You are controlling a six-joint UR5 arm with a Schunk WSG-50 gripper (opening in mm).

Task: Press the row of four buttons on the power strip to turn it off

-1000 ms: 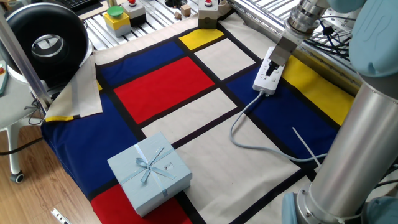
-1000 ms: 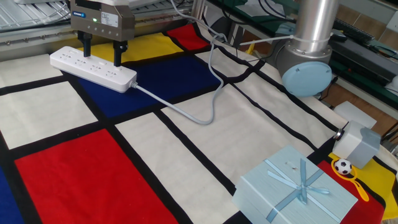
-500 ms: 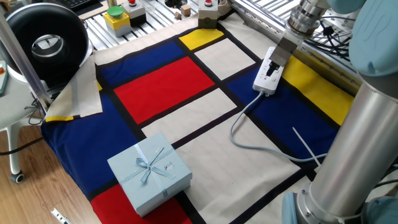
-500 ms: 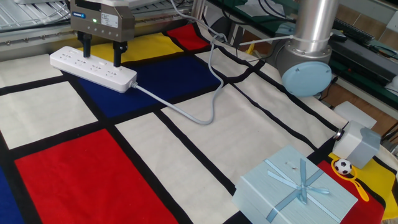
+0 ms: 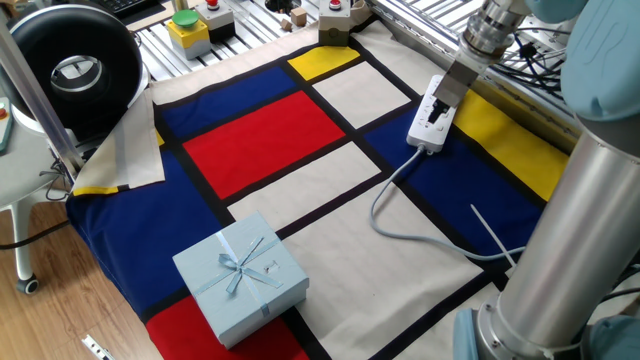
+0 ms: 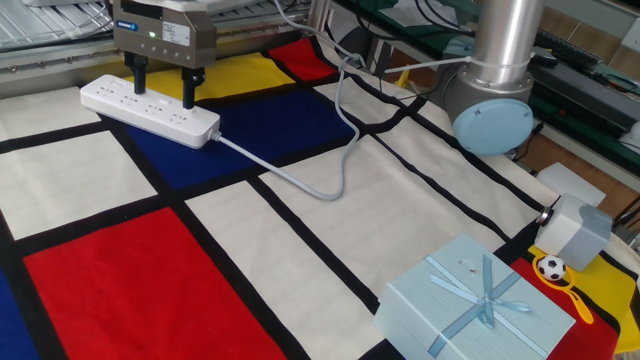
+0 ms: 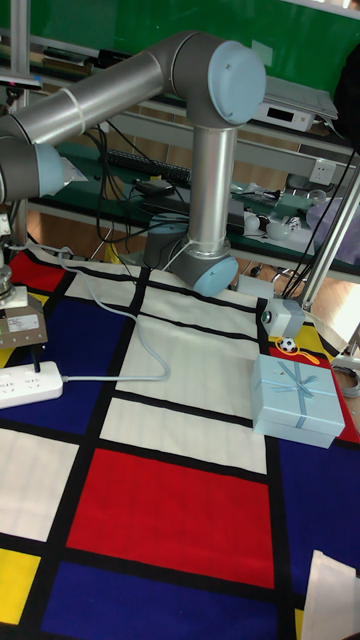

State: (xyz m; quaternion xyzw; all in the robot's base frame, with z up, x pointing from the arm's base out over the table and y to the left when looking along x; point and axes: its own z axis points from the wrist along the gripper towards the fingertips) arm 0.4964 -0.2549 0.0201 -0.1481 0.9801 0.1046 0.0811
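Nothing has visibly moved since the earlier frames: the hand stays over the power strip, which lies on the colour-block cloth at the bench's far side. Its two dark fingers are spread with a clear gap, tips down at the strip's face, holding nothing; actual contact is hard to judge. The row of four buttons cannot be made out. The grey cord curls away. In the tall view the picture's edge cuts the strip off. A pale blue gift box sits well apart.
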